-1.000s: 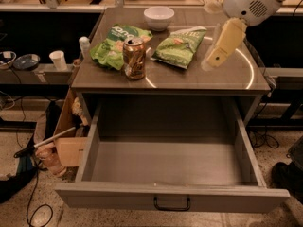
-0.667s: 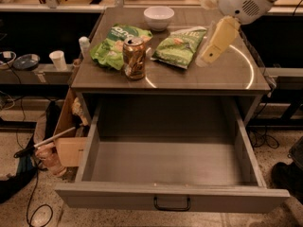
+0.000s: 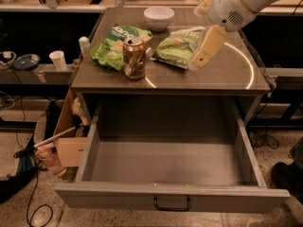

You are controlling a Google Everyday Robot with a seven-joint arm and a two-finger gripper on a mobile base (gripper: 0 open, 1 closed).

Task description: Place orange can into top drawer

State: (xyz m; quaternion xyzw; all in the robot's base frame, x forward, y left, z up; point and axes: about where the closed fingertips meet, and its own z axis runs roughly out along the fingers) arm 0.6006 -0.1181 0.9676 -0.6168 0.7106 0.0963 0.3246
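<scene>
The drawer fills the lower half of the frame, pulled fully out, with nothing in it. Above it, the can stands upright near the front edge of the counter, left of centre, just in front of a green bag. A second bag lies to its right. The hand hangs over that second bag, upper right of centre. Over the last second it has slid leftward across the frame, closing on the second bag but not yet touching it. The hand is wide open. So the reach looks under way, with the grasp not begun. A white bowl sits at the back.
</scene>
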